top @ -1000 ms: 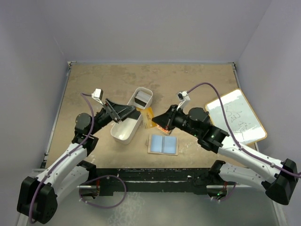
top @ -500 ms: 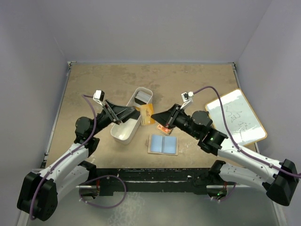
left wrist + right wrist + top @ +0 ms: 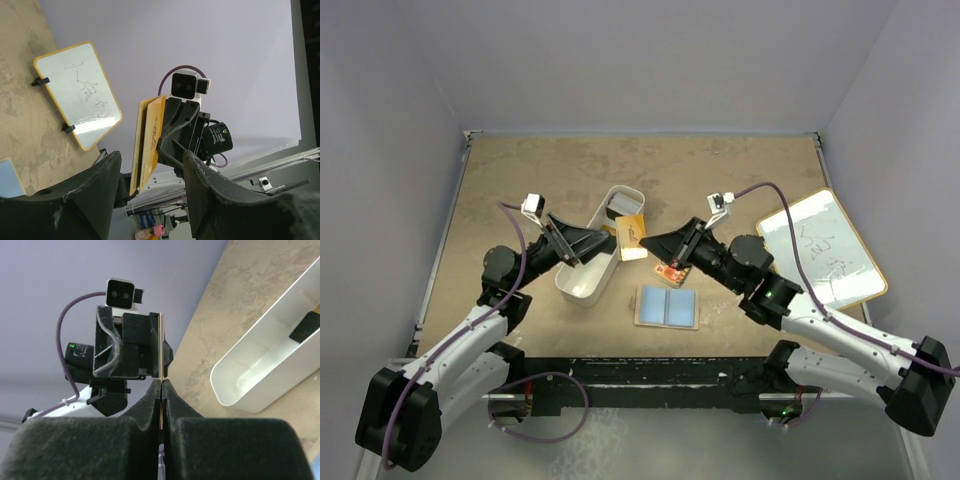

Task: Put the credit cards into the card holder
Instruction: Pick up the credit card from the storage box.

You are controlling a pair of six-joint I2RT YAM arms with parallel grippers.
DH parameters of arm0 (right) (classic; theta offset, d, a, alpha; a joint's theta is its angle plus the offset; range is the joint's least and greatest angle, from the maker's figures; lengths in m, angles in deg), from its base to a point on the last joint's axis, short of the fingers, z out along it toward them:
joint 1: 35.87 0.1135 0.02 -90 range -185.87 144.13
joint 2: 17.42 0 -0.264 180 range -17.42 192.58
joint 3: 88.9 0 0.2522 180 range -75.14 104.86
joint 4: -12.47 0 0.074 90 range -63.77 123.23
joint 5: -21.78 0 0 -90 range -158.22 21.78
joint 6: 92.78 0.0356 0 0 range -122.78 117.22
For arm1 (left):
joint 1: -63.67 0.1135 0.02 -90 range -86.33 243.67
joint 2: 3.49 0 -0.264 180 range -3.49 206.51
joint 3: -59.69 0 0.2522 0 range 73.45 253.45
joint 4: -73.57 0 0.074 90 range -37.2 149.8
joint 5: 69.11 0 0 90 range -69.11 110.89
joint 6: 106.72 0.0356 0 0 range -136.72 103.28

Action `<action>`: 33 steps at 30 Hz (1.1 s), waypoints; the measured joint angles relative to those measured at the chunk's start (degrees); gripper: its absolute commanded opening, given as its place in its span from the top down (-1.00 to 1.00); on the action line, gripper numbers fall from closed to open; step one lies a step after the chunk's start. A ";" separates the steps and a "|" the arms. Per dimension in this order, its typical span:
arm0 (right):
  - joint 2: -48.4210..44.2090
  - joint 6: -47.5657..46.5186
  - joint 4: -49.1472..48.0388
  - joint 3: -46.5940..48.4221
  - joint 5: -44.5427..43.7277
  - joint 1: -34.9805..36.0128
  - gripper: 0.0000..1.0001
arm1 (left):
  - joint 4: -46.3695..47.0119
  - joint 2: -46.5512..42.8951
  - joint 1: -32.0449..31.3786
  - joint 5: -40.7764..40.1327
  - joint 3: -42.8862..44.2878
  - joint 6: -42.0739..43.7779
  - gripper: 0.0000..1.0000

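Thin, flat orange-gold card point(image 3: 631, 233) pinched between right fingers point(image 3: 146, 402); left fingers point(image 3: 100, 192) parted.

An orange-gold card point(image 3: 148, 145) stands on edge between the left pincer's point(image 3: 152, 167) wide-spread fingers, with the other arm's camera point(image 3: 189, 86) behind it. A whiteboard point(image 3: 77, 92) leans against the side wall.
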 measured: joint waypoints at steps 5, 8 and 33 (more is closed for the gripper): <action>1.01 2.27 -3.32 -0.31 1.66 0.00 1.00 | 0.07 0.02 -0.15 -0.02 0.00 -0.02 -0.02; 1.86 3.85 -5.11 -0.74 2.86 0.00 1.00 | 0.22 0.00 -0.31 -0.04 0.00 -0.13 -0.01; 4.70 15.08 -15.80 -5.22 7.37 -1.79 1.00 | 6.36 -1.62 -0.74 -2.14 -2.82 -6.64 1.00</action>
